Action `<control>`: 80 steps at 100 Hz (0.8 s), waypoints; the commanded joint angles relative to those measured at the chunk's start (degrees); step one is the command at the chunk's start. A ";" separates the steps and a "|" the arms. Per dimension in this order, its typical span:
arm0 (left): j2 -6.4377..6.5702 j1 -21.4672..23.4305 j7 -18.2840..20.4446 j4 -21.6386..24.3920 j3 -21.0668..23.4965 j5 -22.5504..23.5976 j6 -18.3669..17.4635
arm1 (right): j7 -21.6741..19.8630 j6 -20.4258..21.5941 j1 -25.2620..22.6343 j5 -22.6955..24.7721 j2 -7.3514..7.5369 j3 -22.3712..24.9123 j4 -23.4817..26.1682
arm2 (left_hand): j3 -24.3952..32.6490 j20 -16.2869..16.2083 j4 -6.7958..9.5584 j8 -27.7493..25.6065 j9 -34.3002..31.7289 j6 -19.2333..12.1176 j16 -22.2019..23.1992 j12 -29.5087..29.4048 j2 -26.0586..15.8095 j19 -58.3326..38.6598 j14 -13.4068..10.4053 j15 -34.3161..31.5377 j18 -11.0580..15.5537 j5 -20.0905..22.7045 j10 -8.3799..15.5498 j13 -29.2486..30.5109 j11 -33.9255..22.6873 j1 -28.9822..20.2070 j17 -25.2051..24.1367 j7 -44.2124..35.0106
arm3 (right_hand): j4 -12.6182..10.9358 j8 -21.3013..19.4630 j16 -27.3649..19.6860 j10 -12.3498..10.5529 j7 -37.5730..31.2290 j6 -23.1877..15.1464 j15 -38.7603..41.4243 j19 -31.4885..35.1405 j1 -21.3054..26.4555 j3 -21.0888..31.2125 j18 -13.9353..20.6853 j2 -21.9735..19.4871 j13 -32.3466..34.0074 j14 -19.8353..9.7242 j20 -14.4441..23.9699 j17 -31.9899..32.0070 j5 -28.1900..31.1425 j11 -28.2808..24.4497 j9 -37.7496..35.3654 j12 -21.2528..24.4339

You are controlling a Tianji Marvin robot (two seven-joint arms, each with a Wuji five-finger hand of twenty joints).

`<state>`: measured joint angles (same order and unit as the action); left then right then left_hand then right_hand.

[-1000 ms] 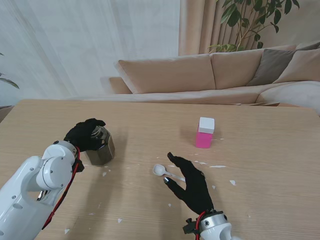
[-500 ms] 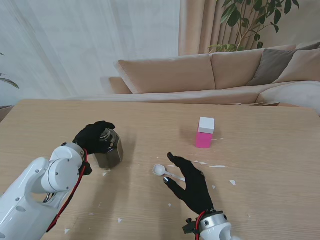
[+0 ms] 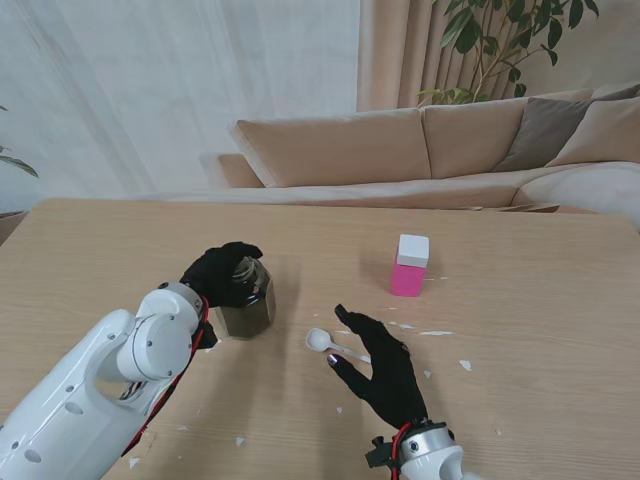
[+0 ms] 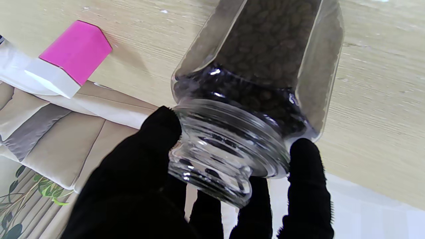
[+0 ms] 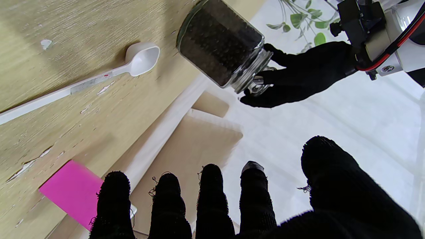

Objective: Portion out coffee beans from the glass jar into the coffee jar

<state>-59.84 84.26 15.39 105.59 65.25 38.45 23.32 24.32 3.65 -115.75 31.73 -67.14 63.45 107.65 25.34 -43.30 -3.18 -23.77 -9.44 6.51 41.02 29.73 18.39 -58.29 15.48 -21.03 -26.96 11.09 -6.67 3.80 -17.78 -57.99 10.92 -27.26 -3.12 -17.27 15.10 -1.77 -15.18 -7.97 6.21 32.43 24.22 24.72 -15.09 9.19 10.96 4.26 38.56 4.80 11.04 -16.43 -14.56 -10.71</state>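
Left hand (image 3: 222, 272) closed round the neck of the glass jar (image 3: 246, 299) — jar has travelled a short way right across the worktop (image 3: 520, 330), still left of the spoon (image 3: 332, 345). Right hand (image 3: 382, 371) rests open, fingers spread, holding nothing. Spoon staged for scooping; coffee jar (image 3: 409, 265) farther off.

- Glass jar (image 3: 246, 300) stands on the table (image 3: 520, 300), left of frame centre, coffee beans (image 4: 265, 49) inside.
- Left hand (image 3: 222, 274) wraps the jar's top from the left.
- Spoon (image 3: 332, 346) lies on the table at lower centre, right of the jar.
- Right hand (image 3: 383, 368) rests over the spoon's handle.
- Box (image 3: 410, 265) stands right of centre.
- Sofa (image 3: 420, 150) sits behind the table, upper right.
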 commanded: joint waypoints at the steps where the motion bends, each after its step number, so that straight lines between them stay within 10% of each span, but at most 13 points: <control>1: -1.09 0.12 1.28 -0.85 -1.45 -1.19 0.40 | -0.64 0.22 -0.46 -0.11 -0.27 -0.08 0.33 | 3.65 0.03 1.33 0.09 -1.13 3.85 2.74 0.42 0.23 -2.35 -0.46 -10.31 7.73 -2.20 -0.94 6.41 -1.47 -3.51 0.60 -2.51 | 0.82 -0.63 0.01 -1.24 -0.80 -1.89 0.35 0.35 0.56 0.09 1.21 0.48 0.87 -1.26 0.75 0.12 0.36 -0.45 -1.17 -0.25; 49: -2.37 -3.76 -2.23 -4.43 -6.48 -7.02 0.67 | -0.33 0.25 -0.72 0.00 -0.31 0.07 0.35 | 4.08 1.64 0.97 0.38 -0.71 3.87 1.49 -0.32 0.68 0.02 -1.51 -9.04 7.78 -2.51 -1.02 5.22 0.05 -2.75 -0.55 -2.92 | 0.83 -0.67 0.01 -1.27 -0.91 -1.91 0.38 0.38 0.61 0.08 1.23 0.56 0.90 -1.19 0.76 0.07 0.44 -0.49 -1.22 -0.27; 80: -1.80 -3.37 -0.90 -3.89 -5.49 -4.16 -2.27 | -0.41 0.29 -0.59 0.08 -0.28 0.02 0.23 | 0.97 2.89 0.37 2.33 0.99 -0.36 -4.20 -0.75 3.13 15.48 -5.43 4.69 9.53 -2.82 1.70 -0.48 8.21 6.30 -13.36 3.76 | 0.82 -0.67 0.00 -1.30 -0.91 -1.87 0.37 0.39 0.64 0.10 1.26 0.58 0.83 -1.27 0.76 0.07 0.37 -0.47 -1.15 -0.26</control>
<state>-61.72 79.69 12.68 101.84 59.71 33.33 22.41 24.72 3.76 -116.07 31.82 -67.18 63.62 107.71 26.59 -43.47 -3.23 -22.14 -10.32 7.60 38.92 29.73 18.51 -51.08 12.27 -20.75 -20.96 10.59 -6.48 4.99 -12.47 -53.28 0.22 -25.17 -3.12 -17.27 15.10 -1.77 -15.37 -7.97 6.21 32.44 24.22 24.72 -15.09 9.19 10.96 4.26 38.56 4.79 11.04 -16.43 -14.56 -10.73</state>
